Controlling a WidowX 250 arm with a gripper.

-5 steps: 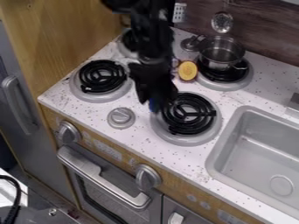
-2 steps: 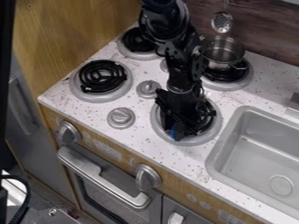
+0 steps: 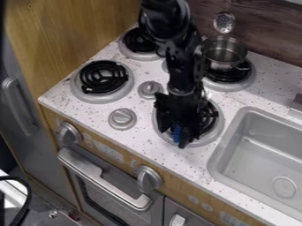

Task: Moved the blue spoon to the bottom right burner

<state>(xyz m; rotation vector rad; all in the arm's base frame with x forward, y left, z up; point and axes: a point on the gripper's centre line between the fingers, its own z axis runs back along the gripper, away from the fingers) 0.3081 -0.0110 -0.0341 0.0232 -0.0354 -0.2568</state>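
The black gripper (image 3: 173, 136) hangs over the front left part of the bottom right burner (image 3: 209, 140), its two fingers spread apart. Between them shows a small part of the blue spoon (image 3: 176, 133), low over the burner and close to the right-hand finger. The rest of the spoon is hidden behind the gripper, and I cannot tell whether it rests on the coil. The wrist and forearm cover the burner's back left part.
A metal pot (image 3: 224, 54) stands on the back right burner. Two more burners lie at left, the front one (image 3: 101, 81) nearer. Knobs (image 3: 122, 119) rise from the counter between the burners. The sink (image 3: 262, 152) is at right, and a slotted utensil (image 3: 224, 22) hangs on the back wall.
The gripper has come forward and right from the burner's left edge to over its front, carrying the blue spoon. Most recently its fingers have spread wider. The yellow item is now hidden.
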